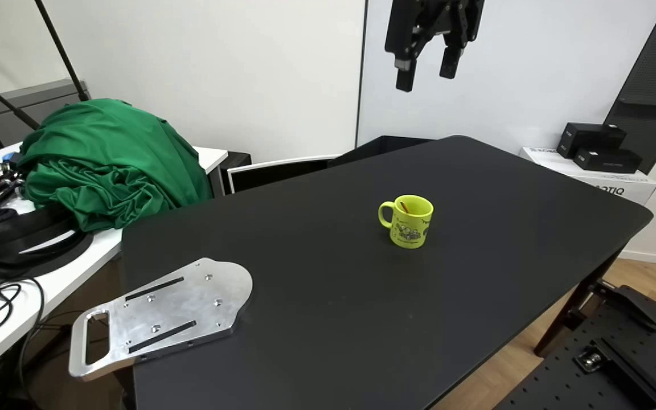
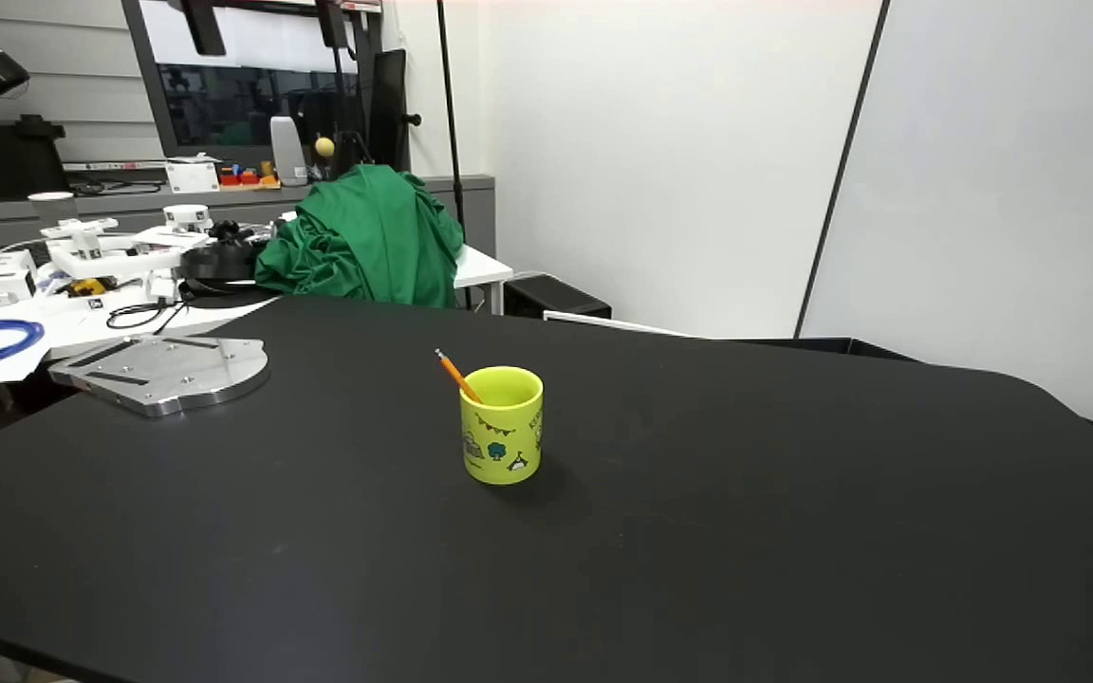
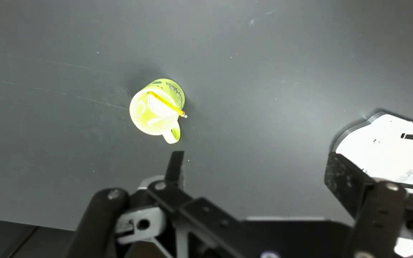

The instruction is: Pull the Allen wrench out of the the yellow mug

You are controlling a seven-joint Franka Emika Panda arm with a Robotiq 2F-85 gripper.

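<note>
The yellow mug (image 1: 409, 232) stands upright on the black table; it also shows in an exterior view (image 2: 509, 444) and in the wrist view (image 3: 173, 91). Its handle shows in the wrist view but is hidden in an exterior view. The Allen wrench, a thin orange rod (image 2: 457, 376) with a silvery tip, leans in the mug and sticks out over the rim; it also shows in the wrist view (image 3: 166, 104) and in an exterior view (image 1: 404, 208). Its lower end is hidden in an exterior view. My gripper (image 1: 426, 81) is open and empty, high above the table, apart from the mug (image 3: 152, 113).
A silver metal plate (image 1: 185, 310) with a handle slot lies at the table's edge; it also shows in the wrist view (image 3: 378, 150). A green cloth heap (image 1: 117, 162) lies on a white side table. A white wall (image 2: 660, 161) stands behind the black table (image 2: 746, 531).
</note>
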